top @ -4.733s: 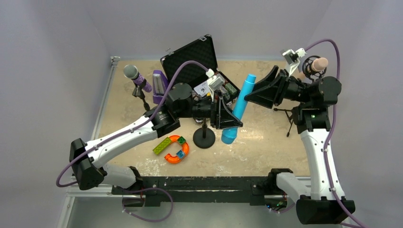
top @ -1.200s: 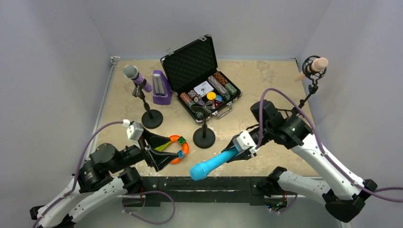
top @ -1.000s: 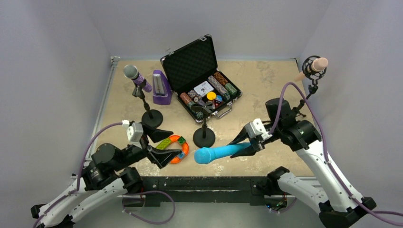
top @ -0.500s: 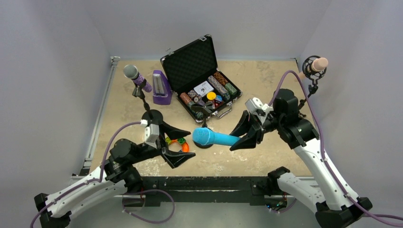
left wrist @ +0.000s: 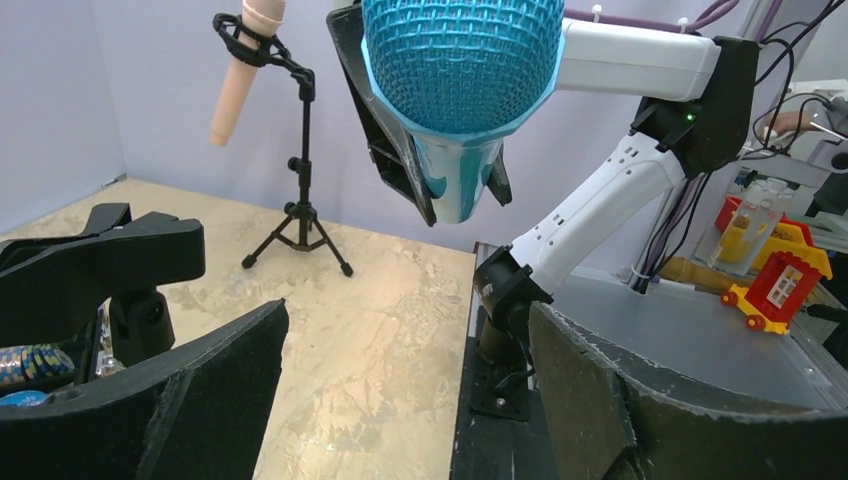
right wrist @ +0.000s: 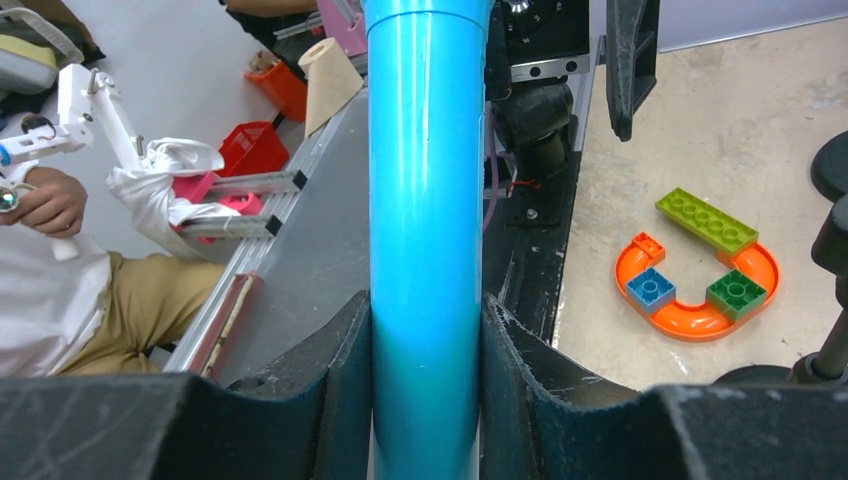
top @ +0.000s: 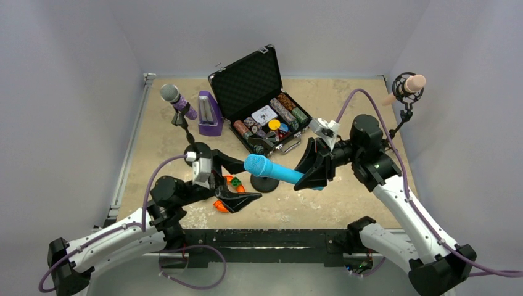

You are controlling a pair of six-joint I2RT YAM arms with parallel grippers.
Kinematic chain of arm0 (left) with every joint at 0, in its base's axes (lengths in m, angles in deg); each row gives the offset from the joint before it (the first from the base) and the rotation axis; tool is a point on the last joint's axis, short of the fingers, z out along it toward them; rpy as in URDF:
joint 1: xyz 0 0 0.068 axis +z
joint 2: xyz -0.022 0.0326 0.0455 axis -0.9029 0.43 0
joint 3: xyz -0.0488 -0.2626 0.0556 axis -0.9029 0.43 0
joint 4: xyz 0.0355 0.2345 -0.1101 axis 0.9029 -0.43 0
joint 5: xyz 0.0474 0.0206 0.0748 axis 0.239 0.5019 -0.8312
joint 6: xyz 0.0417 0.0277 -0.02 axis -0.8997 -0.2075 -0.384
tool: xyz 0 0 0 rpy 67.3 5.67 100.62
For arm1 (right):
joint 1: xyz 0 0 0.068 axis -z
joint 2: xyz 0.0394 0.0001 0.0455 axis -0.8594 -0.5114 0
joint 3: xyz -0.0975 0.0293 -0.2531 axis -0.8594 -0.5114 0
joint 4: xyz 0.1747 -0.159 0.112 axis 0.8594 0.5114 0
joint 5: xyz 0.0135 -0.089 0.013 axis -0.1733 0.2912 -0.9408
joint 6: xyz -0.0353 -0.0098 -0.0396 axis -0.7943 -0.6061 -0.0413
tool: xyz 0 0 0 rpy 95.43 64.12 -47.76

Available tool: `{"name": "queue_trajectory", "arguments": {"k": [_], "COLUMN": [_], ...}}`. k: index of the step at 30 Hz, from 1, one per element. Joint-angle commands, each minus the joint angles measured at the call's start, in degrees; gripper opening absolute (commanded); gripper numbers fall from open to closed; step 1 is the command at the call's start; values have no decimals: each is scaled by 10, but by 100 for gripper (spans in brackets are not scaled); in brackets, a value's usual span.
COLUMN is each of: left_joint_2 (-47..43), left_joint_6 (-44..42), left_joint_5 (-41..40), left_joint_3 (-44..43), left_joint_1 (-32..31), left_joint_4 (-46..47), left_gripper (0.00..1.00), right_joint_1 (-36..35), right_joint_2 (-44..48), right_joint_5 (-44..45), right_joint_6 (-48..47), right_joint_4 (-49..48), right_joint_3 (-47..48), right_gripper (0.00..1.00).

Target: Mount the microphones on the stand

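Two arms reach over the tan table [top: 345,105], with an open chip case [top: 247,74] at the back. The right gripper [top: 306,172] is clamped narrow on the cyan microphone [top: 271,169], its fingers pinching the lower handle. The mic is held in the air, roughly level, with its mesh head pointing toward the left arm. It hangs over the round base of the middle stand [top: 266,183], in front of the case. The left gripper [top: 243,180] is spread wide and holds nothing; it sits about as high as the mic, just left of that base and facing the mic head.

Progress, as a judgement: two of three are done. The purple microphone [top: 176,98] is clipped in the left stand [top: 197,154] beside the purple box [top: 210,114]. The pink microphone [top: 414,83] sits in the ring mount of the tripod stand [top: 401,120] at the far right. What is left is the cyan one. The middle stand's clip [top: 260,143] looks empty, and the mic is near it but not seated. It probably needs tilting, handle first, into the clip. The orange toy track [top: 225,185] lies near the left claw and is no part of the job.
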Motion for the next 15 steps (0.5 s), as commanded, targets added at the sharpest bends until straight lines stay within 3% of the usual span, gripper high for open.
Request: {"name": "queue_trajectory", "arguments": {"k": [1, 15], "left_joint_2": [6, 22], "left_joint_6": [-24, -40], "left_joint_5": [18, 20], "left_joint_3": [4, 6], "left_joint_1": [-3, -5], "left_joint_4": [70, 100], "left_gripper": [93, 93], "right_joint_1": [-9, -28], "right_joint_2": [-1, -16], "right_joint_5": [-14, -12], "right_joint_6": [63, 106], "right_joint_4": [-89, -150], "right_joint_3": [-5, -20], "right_gripper": [0, 0]}}
